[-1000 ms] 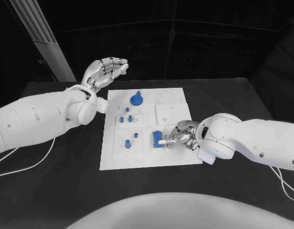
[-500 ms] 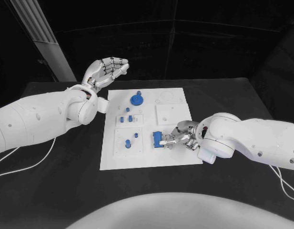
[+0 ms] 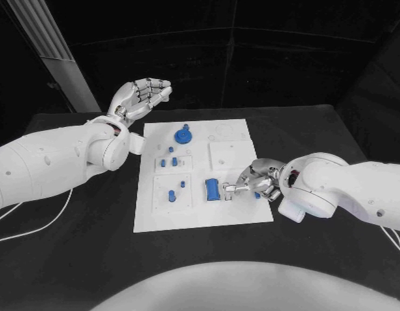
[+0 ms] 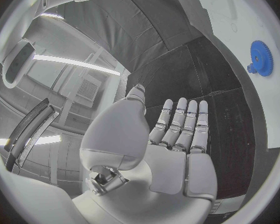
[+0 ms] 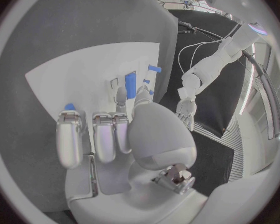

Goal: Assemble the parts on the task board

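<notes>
Roughly at 11 o'clock off the task board (image 3: pixel 200 217), raised above the black table (image 3: pixel 303 129): left hand (image 3: pixel 141 97), fingers straight and close side by side, thumb out, nothing held. Same flat, empty palm for that hand in its own wrist view (image 4: pixel 177 134), with a corner of the board (image 4: pixel 239 15) and the blue gear (image 4: pixel 261 57) beyond the fingertips.

Down at 4 o'clock on the board: right hand (image 3: pixel 254 184), hanging low over the white surface, fingers reaching toward 9 o'clock. Just beside those fingertips, lying lengthwise from 12 to 6: oblong blue block (image 3: pixel 212 189). Cannot tell whether touched, pinched or merely neared; a scrap of blue under the hand, too small to name. From the right wrist, most fingers (image 5: pixel 105 134) curled down over the board (image 5: pixel 65 74), thumb pointing at the block (image 5: pixel 130 84).

Elsewhere on the board: gear (image 3: pixel 183 135) near 12 o'clock, a cluster of small blue pegs (image 3: pixel 168 161) at about 10 o'clock, and two more blue pieces (image 3: pixel 174 192) at 8 o'clock, well apart from either hand.
</notes>
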### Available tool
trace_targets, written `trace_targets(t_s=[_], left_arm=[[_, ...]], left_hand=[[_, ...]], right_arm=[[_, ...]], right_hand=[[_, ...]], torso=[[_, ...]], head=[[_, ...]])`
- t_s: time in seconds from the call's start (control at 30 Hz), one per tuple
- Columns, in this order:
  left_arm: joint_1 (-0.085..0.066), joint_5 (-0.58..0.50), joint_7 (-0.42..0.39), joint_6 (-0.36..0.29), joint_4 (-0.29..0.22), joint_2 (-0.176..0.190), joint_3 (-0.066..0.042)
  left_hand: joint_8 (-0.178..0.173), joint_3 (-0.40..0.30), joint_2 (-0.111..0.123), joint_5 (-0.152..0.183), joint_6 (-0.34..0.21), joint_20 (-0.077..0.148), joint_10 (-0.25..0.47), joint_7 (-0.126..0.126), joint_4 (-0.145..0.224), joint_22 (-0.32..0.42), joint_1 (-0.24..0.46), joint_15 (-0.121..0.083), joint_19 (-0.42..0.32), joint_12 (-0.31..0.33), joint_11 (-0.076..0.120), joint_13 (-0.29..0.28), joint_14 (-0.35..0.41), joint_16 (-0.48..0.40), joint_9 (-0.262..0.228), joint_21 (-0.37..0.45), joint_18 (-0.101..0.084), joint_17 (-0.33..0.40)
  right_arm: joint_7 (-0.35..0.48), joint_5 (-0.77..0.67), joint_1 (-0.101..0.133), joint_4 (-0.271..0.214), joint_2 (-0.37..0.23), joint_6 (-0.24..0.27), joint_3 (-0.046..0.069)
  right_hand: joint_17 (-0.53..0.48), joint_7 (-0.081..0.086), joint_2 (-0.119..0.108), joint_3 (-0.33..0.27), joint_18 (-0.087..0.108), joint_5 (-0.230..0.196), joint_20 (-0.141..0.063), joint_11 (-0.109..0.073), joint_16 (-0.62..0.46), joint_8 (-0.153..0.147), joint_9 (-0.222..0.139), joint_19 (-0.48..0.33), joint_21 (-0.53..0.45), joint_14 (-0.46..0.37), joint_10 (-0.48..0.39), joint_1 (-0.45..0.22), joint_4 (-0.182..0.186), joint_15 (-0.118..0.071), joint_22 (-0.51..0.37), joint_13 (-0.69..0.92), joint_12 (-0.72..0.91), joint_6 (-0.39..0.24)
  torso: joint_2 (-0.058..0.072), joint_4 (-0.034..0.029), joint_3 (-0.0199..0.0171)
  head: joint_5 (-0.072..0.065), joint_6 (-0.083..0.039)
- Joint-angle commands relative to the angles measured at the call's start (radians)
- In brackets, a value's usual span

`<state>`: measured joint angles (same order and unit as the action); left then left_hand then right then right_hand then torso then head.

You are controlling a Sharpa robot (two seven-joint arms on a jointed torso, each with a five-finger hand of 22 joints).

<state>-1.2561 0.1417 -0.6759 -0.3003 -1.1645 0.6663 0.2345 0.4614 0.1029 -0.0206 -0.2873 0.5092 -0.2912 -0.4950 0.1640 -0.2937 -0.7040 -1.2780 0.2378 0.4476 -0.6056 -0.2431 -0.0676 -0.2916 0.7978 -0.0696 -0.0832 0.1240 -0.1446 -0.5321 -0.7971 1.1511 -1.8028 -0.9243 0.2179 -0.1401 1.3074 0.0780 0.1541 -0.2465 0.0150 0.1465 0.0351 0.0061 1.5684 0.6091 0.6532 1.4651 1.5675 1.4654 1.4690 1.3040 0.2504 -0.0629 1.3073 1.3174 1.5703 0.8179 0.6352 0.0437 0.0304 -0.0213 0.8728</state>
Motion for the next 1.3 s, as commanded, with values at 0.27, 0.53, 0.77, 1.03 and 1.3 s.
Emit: trace_targets(t_s=[0.27, 0.53, 0.77, 1.03, 1.3], left_arm=[[-0.002, -0.002, -0.17, 0.01, 0.005, -0.003, -0.001], [-0.002, -0.002, -0.171, 0.01, 0.004, -0.001, -0.001], [-0.001, -0.002, -0.171, 0.01, 0.003, 0.001, -0.001], [-0.001, -0.002, -0.171, 0.01, 0.001, 0.002, -0.001], [-0.001, -0.002, -0.172, 0.009, 0.001, 0.002, -0.001]], left_hand=[[0.005, 0.006, -0.009, -0.005, -0.007, 0.0, 0.008, 0.117, 0.001, 0.001, 0.003, 0.0, 0.0, -0.007, 0.0, 0.001, 0.005, 0.005, 0.001, 0.004, -0.017, 0.001], [0.005, 0.006, -0.009, -0.005, -0.007, 0.0, 0.008, 0.117, 0.001, 0.001, 0.003, 0.0, 0.0, -0.007, 0.0, 0.001, 0.005, 0.005, 0.001, 0.004, -0.017, 0.001], [0.006, 0.006, -0.009, -0.005, -0.007, 0.0, 0.009, 0.117, 0.001, 0.001, 0.002, 0.0, 0.0, -0.008, 0.0, 0.001, 0.004, 0.006, 0.001, 0.004, -0.017, 0.002], [0.006, 0.006, -0.009, -0.005, -0.007, 0.0, 0.009, 0.117, 0.001, 0.001, 0.002, 0.0, 0.0, -0.008, 0.0, 0.001, 0.004, 0.006, 0.001, 0.004, -0.017, 0.002], [0.006, 0.006, -0.009, -0.005, -0.007, 0.0, 0.009, 0.117, 0.001, 0.001, 0.002, 0.0, 0.0, -0.008, 0.0, 0.001, 0.004, 0.006, 0.001, 0.004, -0.017, 0.002]], right_arm=[[0.004, -0.28, 0.019, -0.061, -0.121, 0.035, -0.001], [-0.08, -0.405, 0.017, -0.06, -0.157, -0.022, -0.002], [-0.123, -0.424, 0.006, -0.036, -0.138, -0.074, -0.002], [-0.131, -0.427, -0.003, -0.004, -0.108, -0.091, -0.003], [-0.131, -0.428, -0.014, 0.019, -0.084, -0.105, -0.003]], right_hand=[[0.263, 0.062, -0.039, -0.022, -0.015, 0.023, 0.053, 0.063, 0.002, -0.131, -0.134, 0.106, 0.003, 0.105, 0.102, -0.013, -0.003, 0.054, 0.263, 0.253, 0.0, -0.063], [0.263, 0.074, -0.037, -0.024, -0.015, 0.04, 0.068, 0.075, 0.002, -0.155, -0.178, 0.106, 0.003, 0.105, 0.102, -0.018, 0.009, 0.066, 0.263, 0.253, 0.0, -0.071], [0.263, 0.059, -0.028, -0.025, -0.015, 0.041, 0.072, 0.064, 0.002, -0.124, -0.188, 0.106, 0.003, 0.105, 0.102, -0.026, 0.024, 0.062, 0.263, 0.253, 0.0, -0.014], [0.263, 0.052, -0.026, -0.024, -0.015, 0.045, 0.07, 0.058, 0.002, -0.11, -0.188, 0.106, 0.003, 0.105, 0.102, -0.022, 0.024, 0.058, 0.263, 0.253, 0.0, 0.003], [0.263, 0.049, -0.024, -0.02, -0.015, 0.047, 0.068, 0.054, 0.002, -0.104, -0.188, 0.106, 0.003, 0.105, 0.102, -0.014, 0.021, 0.056, 0.263, 0.253, 0.0, 0.007]], torso=[[0.002, 0.0012, -0.0007], [0.002, 0.0011, -0.0008], [0.002, -0.0022, -0.0012], [0.002, -0.0023, -0.0005], [0.002, -0.0018, -0.0006]], head=[[-0.041, 0.0], [-0.066, 0.0], [-0.07, 0.0], [-0.068, 0.0], [-0.066, 0.0]])
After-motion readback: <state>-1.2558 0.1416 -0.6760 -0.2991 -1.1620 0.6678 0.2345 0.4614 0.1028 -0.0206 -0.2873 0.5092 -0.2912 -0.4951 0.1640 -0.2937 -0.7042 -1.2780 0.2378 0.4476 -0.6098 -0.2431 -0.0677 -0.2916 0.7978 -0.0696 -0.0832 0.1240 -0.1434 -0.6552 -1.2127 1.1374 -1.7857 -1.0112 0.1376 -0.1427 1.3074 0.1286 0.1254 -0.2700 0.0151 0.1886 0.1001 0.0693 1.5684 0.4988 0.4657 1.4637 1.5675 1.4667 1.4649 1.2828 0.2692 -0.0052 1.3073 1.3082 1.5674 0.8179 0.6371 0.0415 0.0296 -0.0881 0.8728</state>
